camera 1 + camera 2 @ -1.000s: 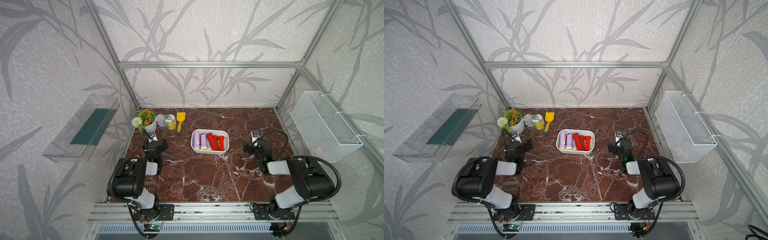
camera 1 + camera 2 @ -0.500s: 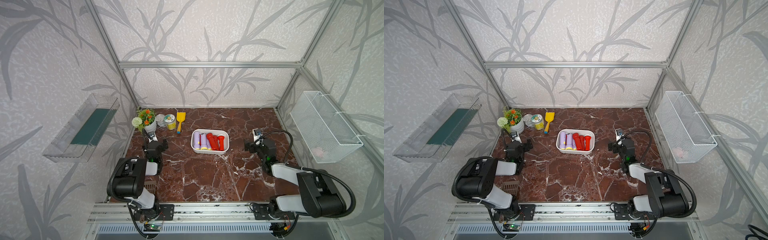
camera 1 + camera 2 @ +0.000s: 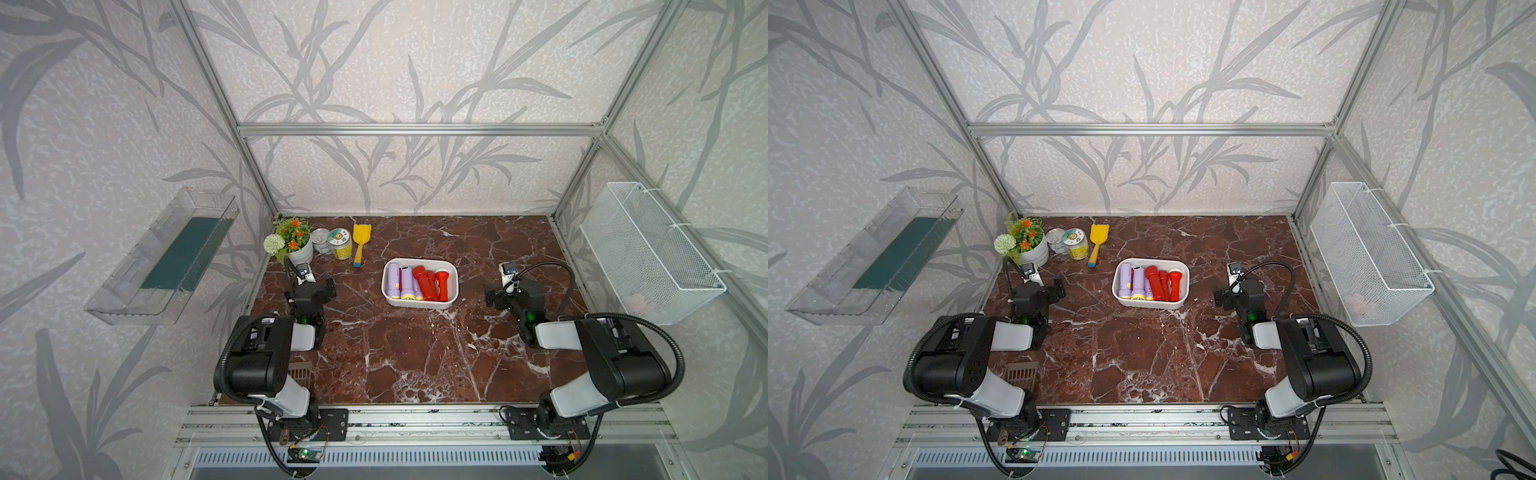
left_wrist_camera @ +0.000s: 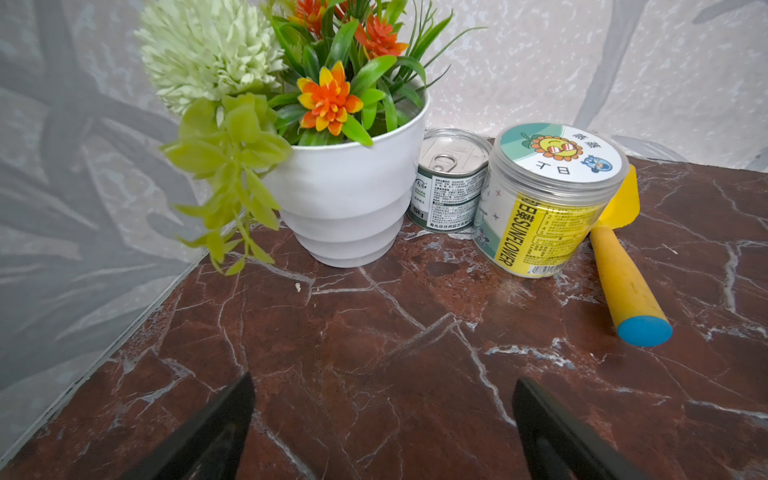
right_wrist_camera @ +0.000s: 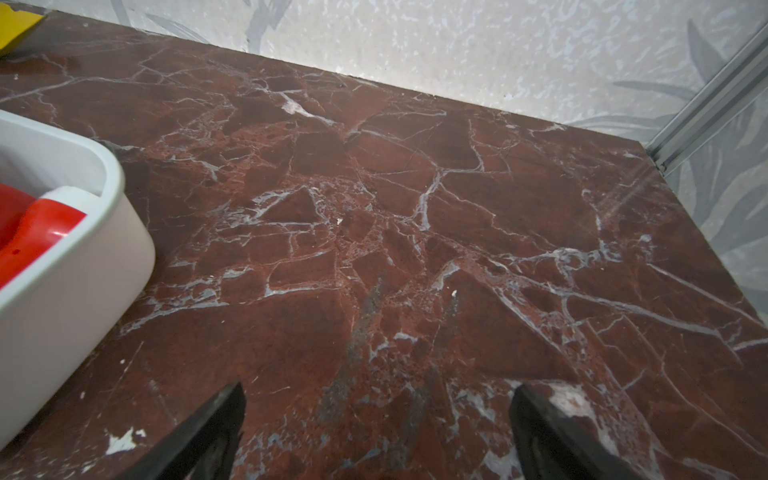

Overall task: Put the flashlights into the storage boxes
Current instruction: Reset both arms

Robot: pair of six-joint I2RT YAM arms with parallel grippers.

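Flashlights (image 3: 424, 283) lie inside storage box (image 3: 419, 304), mid-table (image 3: 415, 357). Left tool (image 4: 383, 380) and right tool (image 5: 377, 387): jaws apart, gripping nothing.

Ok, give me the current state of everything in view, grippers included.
left gripper, open, empty.
right gripper, open, empty.
flashlights, lying side by side inside the storage box.
storage box, upright on the table, holding the flashlights.
yellow shovel, lying flat on the table.
sunflower jar, upright, lid on.
tin can, upright, pull tab unopened.
flower pot, upright.
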